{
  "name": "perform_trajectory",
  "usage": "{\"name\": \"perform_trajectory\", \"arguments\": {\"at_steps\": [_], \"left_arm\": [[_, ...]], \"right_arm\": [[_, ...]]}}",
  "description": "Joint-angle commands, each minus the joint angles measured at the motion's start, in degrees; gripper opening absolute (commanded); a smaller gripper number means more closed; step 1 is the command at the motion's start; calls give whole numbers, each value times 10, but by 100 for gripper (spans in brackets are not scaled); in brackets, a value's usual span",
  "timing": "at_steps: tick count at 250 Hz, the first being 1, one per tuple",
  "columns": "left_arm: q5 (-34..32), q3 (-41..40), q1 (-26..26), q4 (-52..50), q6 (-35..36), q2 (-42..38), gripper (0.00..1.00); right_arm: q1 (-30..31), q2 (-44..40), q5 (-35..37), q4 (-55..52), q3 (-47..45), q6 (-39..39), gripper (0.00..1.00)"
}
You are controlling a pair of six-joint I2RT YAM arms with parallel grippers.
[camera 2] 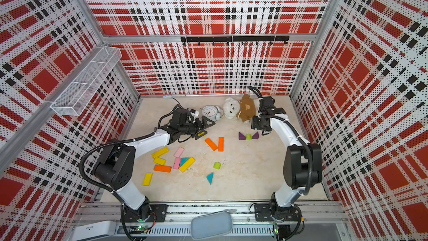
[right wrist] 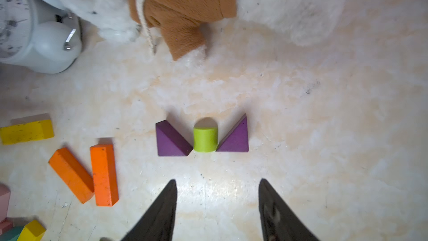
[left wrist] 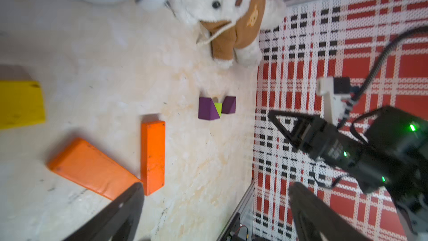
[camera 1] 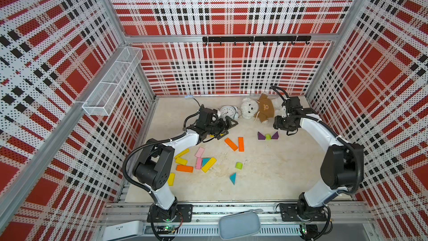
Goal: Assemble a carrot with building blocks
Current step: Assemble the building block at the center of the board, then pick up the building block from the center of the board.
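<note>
Building blocks lie loose on the pale table (camera 1: 266, 181); none of them is held. Toward the far right a lime-green stub (right wrist: 205, 139) stands between two purple triangles (right wrist: 171, 141), their lower corners at or almost at its sides, so that the three make one short row. The right gripper (right wrist: 217, 180) hangs above the table just short of this row; its jaws stand apart with only bare table between them. Two orange bars (camera 1: 241, 144) lie near the middle, meeting at one end in a V; they are well apart from the purple row. The left gripper (left wrist: 216, 183) reaches out well above the table in front of the clock (camera 1: 228, 111); its jaws are spread wide and grip nothing. A yellow bar (left wrist: 20, 103) lies by it, and both top views show only a sliver of yellow under the gripper.

Most other pieces sit in a loose cluster beside the left arm: a long yellow bar (camera 1: 181, 153) and a short yellow block (camera 1: 181, 161); a third orange bar (camera 1: 184, 168); two pink bars (camera 1: 199, 152). A teal triangle (camera 1: 205, 161) is wedged between the lower pink bar and a slanted yellow bar (camera 1: 208, 164). One more yellow piece (camera 2: 147, 179) lies nearer the front, partly behind the arm in a top view. A second green stub (camera 1: 239, 165) and a second teal triangle (camera 1: 233, 178) lie on their own, near each other. A white teddy bear (camera 1: 249, 110) in a brown top lies by the back wall, just beside the clock.
</note>
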Motion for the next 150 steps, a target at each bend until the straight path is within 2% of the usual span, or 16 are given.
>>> {"name": "perform_trajectory", "arguments": {"at_steps": [1, 33, 64, 114, 150], "left_arm": [[-18, 11, 42, -3, 0, -25, 100], [-23, 5, 92, -3, -13, -32, 100], [-30, 2, 124, -3, -14, -41, 100], [-35, -2, 172, -3, -19, -42, 100], [-31, -2, 188, 0, -25, -36, 100]], "right_arm": [[65, -38, 36, -33, -20, 15, 58], [137, -58, 45, -38, -39, 45, 56], [204, -42, 42, -29, -36, 56, 51], [270, 53, 30, -10, 11, 56, 50], [295, 137, 22, -3, 76, 48, 53]]}}
